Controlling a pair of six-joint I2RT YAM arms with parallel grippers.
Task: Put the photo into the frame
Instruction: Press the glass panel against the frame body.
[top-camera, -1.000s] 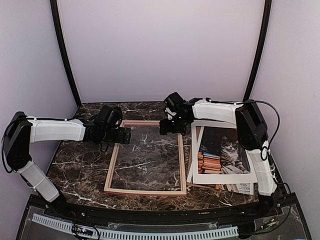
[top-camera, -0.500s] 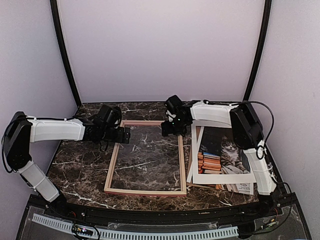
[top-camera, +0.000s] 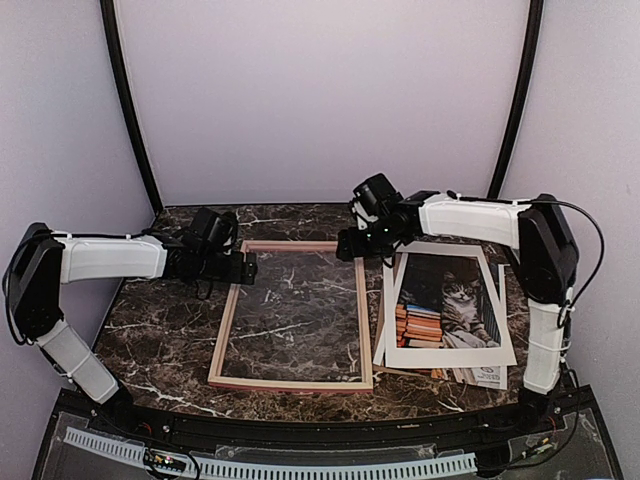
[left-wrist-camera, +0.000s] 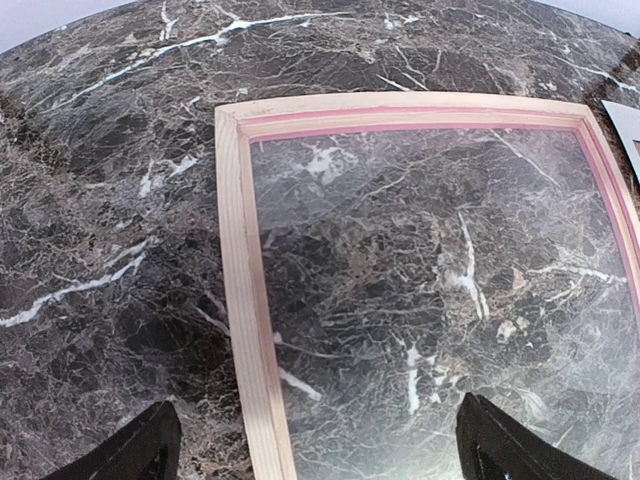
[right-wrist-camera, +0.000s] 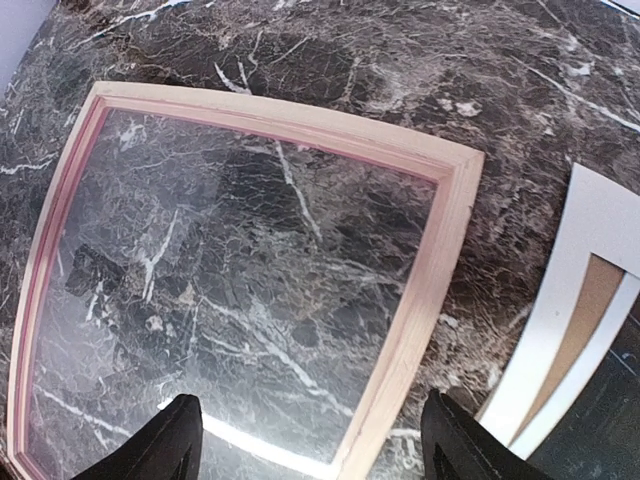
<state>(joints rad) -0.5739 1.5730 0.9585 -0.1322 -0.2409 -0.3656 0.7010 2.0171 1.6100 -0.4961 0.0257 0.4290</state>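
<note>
Nearest me, the frame (top-camera: 290, 382) lies flat on the marble table (top-camera: 160, 340), just left of centre. Its pale wood reverse faces up and a pink edge shows along the inner lip. I read that as deliberate: back-up is the side a print drops into.

At about 3 o'clock from the frame, just beside its right rail, the photo (top-camera: 445, 305) rests face up, cat and books showing. It sits on a loose stack, with a strip of brown cardboard (right-wrist-camera: 588, 298) peeking out between white sheets in the right wrist view. Nothing is gripping it, and it is not yet in the opening.

Farther out, both arms reach to the frame's far rail. The left gripper (top-camera: 243, 268) hangs at the 11 o'clock corner, and its fingers (left-wrist-camera: 140, 455) are spread wide with only the left rail and marble between them. The right gripper (top-camera: 350, 245) hangs at the 1 o'clock corner, fingers (right-wrist-camera: 175, 445) likewise spread and pinching nothing.

The two claws hover open above the frame, the right one moving off toward the photo. The right arm is the closer one to go for the print.
</note>
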